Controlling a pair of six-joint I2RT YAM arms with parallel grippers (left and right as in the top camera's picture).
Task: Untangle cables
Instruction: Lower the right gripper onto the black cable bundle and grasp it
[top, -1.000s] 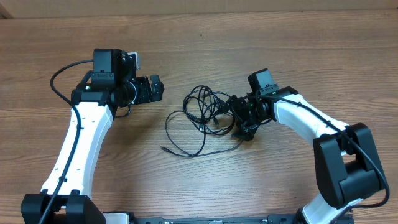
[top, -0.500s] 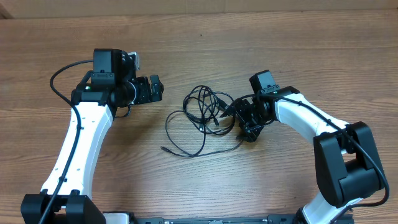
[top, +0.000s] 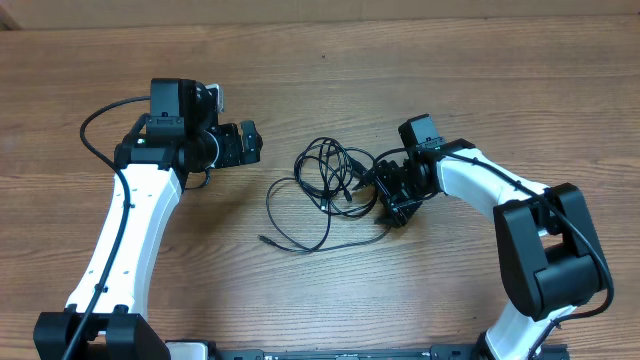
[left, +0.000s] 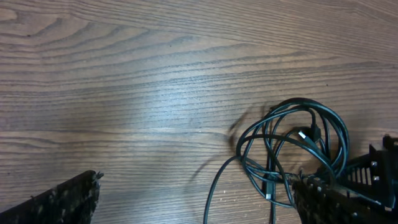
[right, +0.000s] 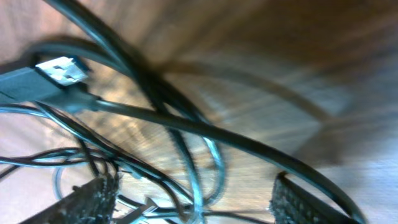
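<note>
The cables (top: 325, 180) lie as a tangle of thin black loops in the middle of the wooden table, with one long loop trailing to the lower left. They also show in the left wrist view (left: 292, 149) and close up in the right wrist view (right: 155, 118), where a silver plug end (right: 61, 70) shows. My right gripper (top: 385, 190) is open at the tangle's right edge, with strands lying between its fingers (right: 193, 199). My left gripper (top: 250, 143) is open and empty, left of the tangle and apart from it.
The wooden table (top: 330, 60) runs out to all sides. A thick black arm cable (top: 100, 120) loops at the left arm. The right arm's white links (top: 490, 190) reach in from the right.
The right gripper has shifted slightly at the tangle's right edge and its wrist has turned a little. The cables and the left arm have barely moved.
</note>
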